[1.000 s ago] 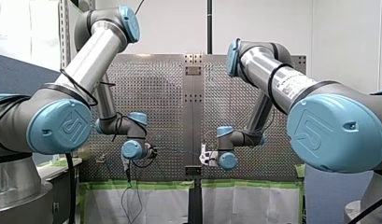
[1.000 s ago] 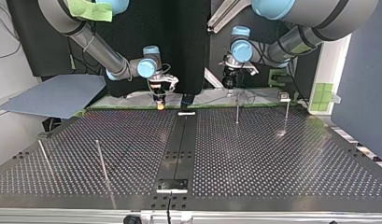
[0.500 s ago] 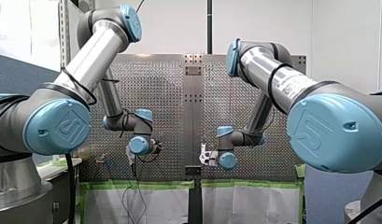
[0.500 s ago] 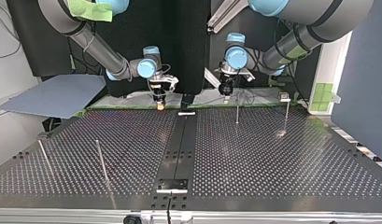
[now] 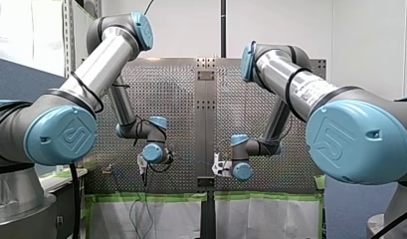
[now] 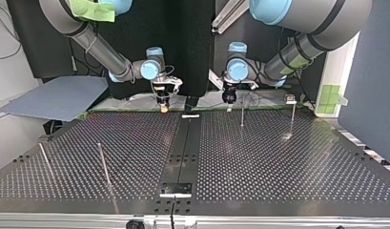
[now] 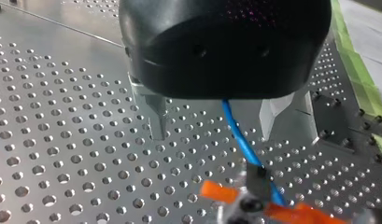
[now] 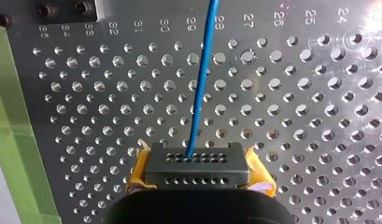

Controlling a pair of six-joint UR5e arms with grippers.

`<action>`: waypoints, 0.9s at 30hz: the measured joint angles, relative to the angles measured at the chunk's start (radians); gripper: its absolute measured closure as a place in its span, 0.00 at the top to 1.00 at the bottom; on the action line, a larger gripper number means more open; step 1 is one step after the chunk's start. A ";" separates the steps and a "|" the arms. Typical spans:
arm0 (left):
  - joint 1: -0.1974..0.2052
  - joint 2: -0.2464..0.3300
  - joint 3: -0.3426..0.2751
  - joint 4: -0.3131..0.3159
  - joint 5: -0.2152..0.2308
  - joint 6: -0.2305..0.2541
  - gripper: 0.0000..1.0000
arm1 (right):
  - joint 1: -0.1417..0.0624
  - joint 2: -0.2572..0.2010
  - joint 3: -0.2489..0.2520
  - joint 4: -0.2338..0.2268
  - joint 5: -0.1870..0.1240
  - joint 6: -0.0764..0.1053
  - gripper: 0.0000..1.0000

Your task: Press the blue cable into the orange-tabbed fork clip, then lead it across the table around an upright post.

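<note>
In the left wrist view the blue cable [image 7: 236, 133] runs between my left gripper's [image 7: 214, 125] metal fingers [image 7: 157, 122] without touching them; that gripper is open. Just ahead the cable drops into the fork clip [image 7: 257, 185] with orange tabs [image 7: 218, 192]. My right gripper [image 8: 195, 161], with yellow pads, is shut on the blue cable [image 8: 201, 79], which leads away over the perforated plate. In the top view my right gripper [image 6: 162, 101] hangs left of the centre strip and my left gripper [image 6: 229, 97] right of it, both at the far edge. The cable [image 5: 191, 161] spans between them in the front view.
Two upright posts [image 6: 242, 115] [image 6: 292, 118] stand at the top view's right, close to my left gripper, and two leaning rods [image 6: 103, 164] [image 6: 45, 160] at its near left. Green tape [image 8: 11, 116] lines the table edge. A grey board [image 6: 59, 98] lies off the table.
My left arm has swung toward the table's middle, rightward in the front view, bringing its gripper nearer my right one. My right arm has stayed put.
</note>
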 joint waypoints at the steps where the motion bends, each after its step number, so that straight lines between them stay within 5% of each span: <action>1: -0.001 0.000 0.001 0.001 -0.002 0.000 1.00 | 0.000 0.000 0.000 0.000 0.000 0.000 0.00; 6: -0.001 0.000 0.002 0.004 -0.006 0.002 1.00 | 0.000 0.000 -0.001 0.000 0.000 0.000 0.00; 12: 0.000 0.000 0.002 0.013 -0.022 0.031 0.71 | -0.001 0.000 -0.001 0.000 0.000 0.000 0.00; 13: 0.001 0.000 0.002 0.016 -0.028 0.041 0.64 | 0.000 0.000 -0.001 0.000 0.000 0.000 0.00; 14: 0.001 0.000 0.002 0.019 -0.032 0.048 0.44 | 0.000 0.000 -0.001 0.000 0.000 0.000 0.00; 15: 0.001 0.000 0.002 0.021 -0.035 0.055 0.44 | 0.000 0.000 -0.001 0.000 0.000 0.000 0.00; 17: 0.001 0.000 0.002 0.025 -0.045 0.071 0.20 | 0.001 0.000 -0.001 0.001 0.000 0.000 0.00; 18: 0.001 0.000 0.002 0.027 -0.051 0.079 0.20 | 0.001 0.000 -0.001 0.001 0.000 0.000 0.00; 20: 0.001 0.000 0.002 0.029 -0.060 0.097 0.00 | 0.002 0.000 -0.001 0.005 0.000 0.000 0.00; 27: 0.000 0.000 0.002 0.030 -0.065 0.134 0.00 | 0.003 0.000 -0.002 0.010 0.000 -0.001 0.00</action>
